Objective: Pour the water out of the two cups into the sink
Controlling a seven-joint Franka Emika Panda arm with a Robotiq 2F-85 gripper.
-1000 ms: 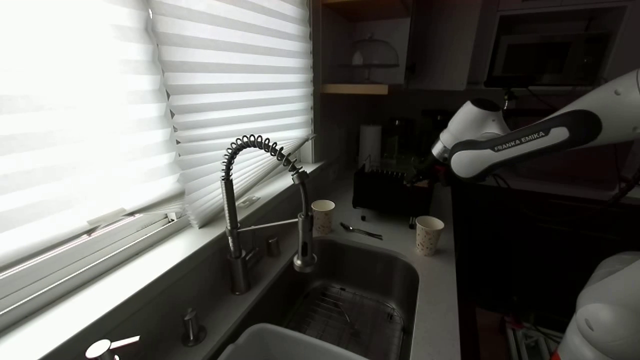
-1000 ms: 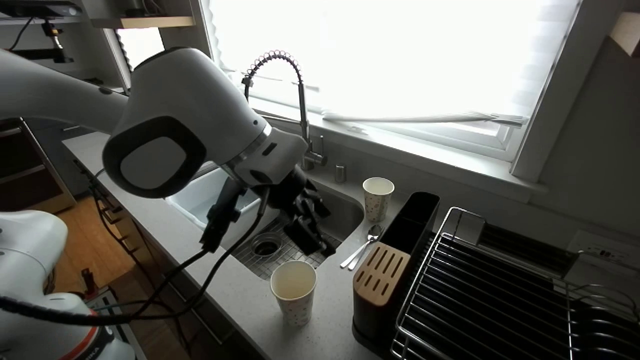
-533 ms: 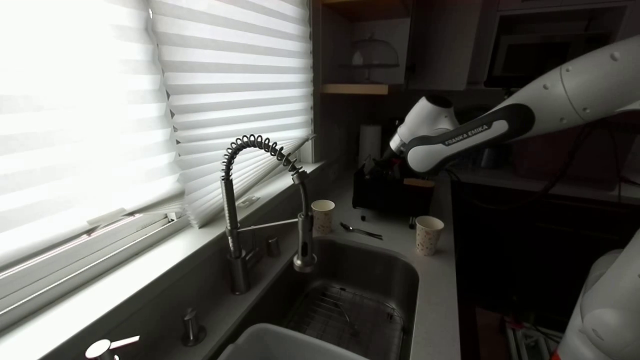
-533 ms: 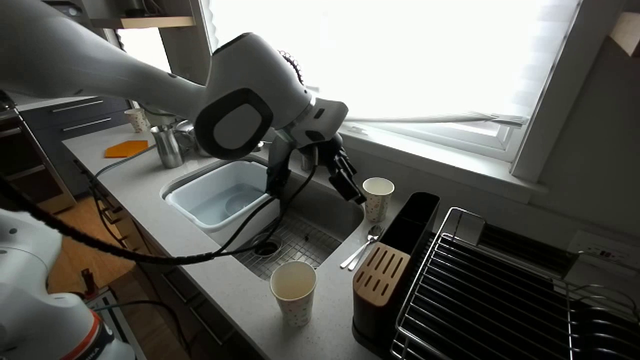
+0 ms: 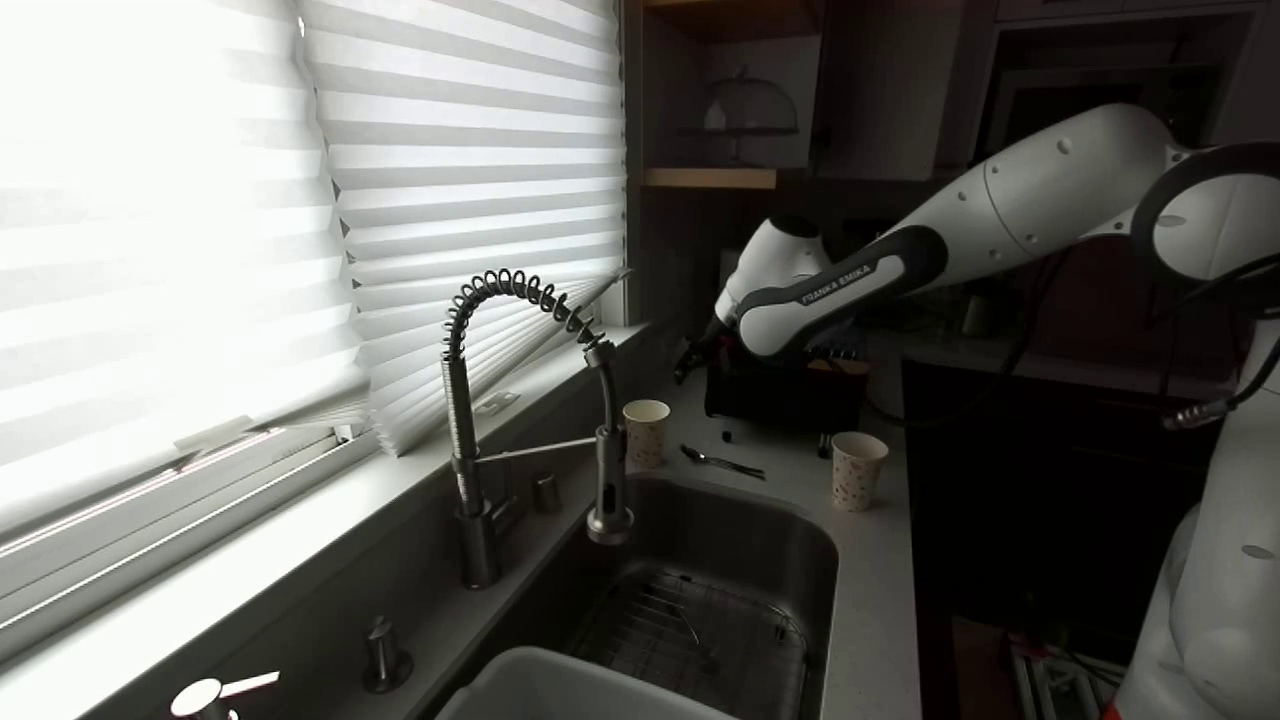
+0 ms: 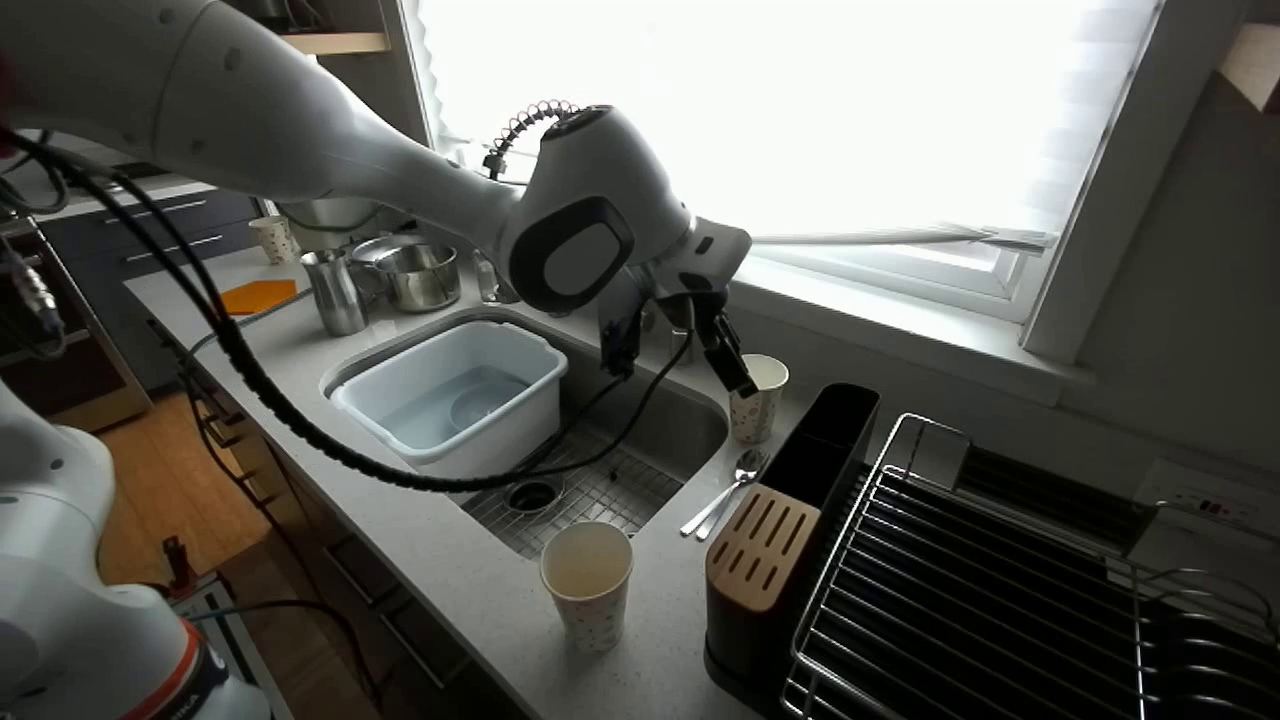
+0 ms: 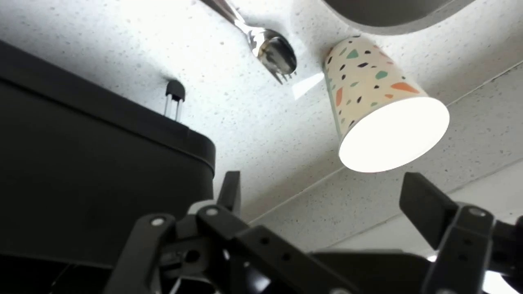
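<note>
Gripper (image 7: pixel 322 192): one of it, and look, two fingers (image 7: pixel 425 206) standing wide apart with nothing in their hold!
Arm (image 5: pixel 985 220): one, white, stretched out over the counter (image 6: pixel 670 620) in both exterior views.
Sink (image 5: pixel 745 525): one basin, with one coiled-spring faucet (image 5: pixel 608 490), one wire grid (image 6: pixel 635 485), one drain (image 6: pixel 535 495) and one pale tub (image 6: pixel 515 430) holding clear liquid.
Window-side cup (image 7: pixel 380 102): paper cup number one, upright at the sink's corner, just ahead of the fingers and apart from them in the wrist view; the mouth glares white, so no telling what's inside.
Front-edge cup (image 6: pixel 590 605): number two, upright on the room-side strip of counter, near the sink and well apart from the gripper; the contents, hard to make out.
Far cup (image 6: pixel 273 240): number three, standing way down the counter beyond the sink.
Spoon (image 7: pixel 280 53) and fork (image 7: pixel 282 75): one of each, two pieces overlapping, lying near the window-side cup.
Black holder (image 6: pixel 762 550): one, slotted wooden top, between that pair and a single dish rack (image 6: pixel 985 600).
Pitcher (image 6: pixel 340 300): one, steel, a steel pot (image 6: pixel 425 275) just beside it, and one orange mat (image 6: pixel 262 297) near the far cup.
</note>
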